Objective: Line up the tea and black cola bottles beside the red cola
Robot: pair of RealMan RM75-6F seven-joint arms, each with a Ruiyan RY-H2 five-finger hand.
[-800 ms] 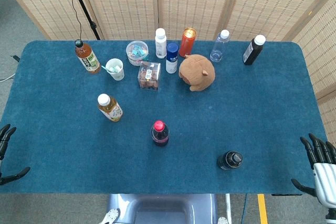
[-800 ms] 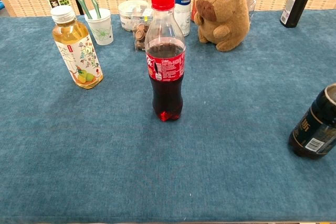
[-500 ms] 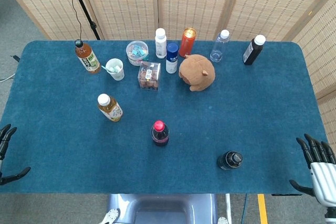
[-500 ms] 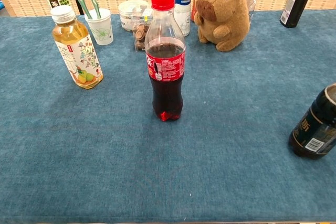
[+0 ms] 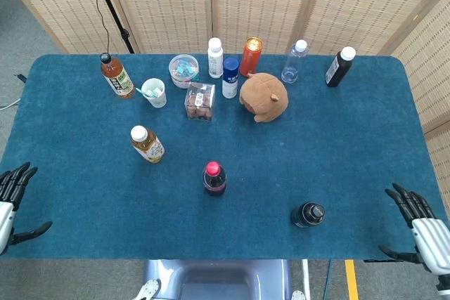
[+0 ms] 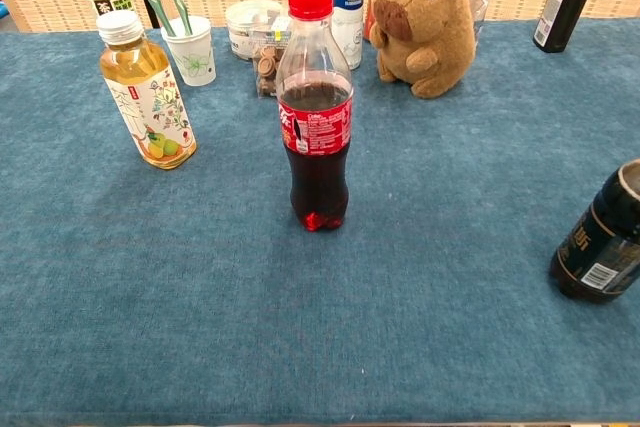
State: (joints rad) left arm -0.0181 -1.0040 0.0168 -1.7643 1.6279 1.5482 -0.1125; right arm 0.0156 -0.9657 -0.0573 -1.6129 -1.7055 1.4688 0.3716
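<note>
The red cola bottle (image 5: 214,178) (image 6: 316,107) stands upright near the front middle of the blue table. A tea bottle (image 5: 147,144) (image 6: 147,90) with a white cap and pale tea stands upright to its left. The black cola bottle (image 5: 308,214) (image 6: 602,240) stands near the front right. My left hand (image 5: 10,202) is at the table's front left corner, fingers spread, holding nothing. At the front right corner my right hand (image 5: 418,228) is also spread and empty. Neither hand shows in the chest view.
Along the back stand a dark tea bottle (image 5: 117,76), a paper cup (image 5: 154,92), a round tub (image 5: 183,69), a clear box (image 5: 200,101), white and blue bottles (image 5: 215,57), an orange can (image 5: 250,55), a capybara plush (image 5: 264,96), a clear bottle (image 5: 294,62) and a dark bottle (image 5: 340,66).
Both hands have come a little inward and forward toward the table's front corners. The bottles have not moved.
</note>
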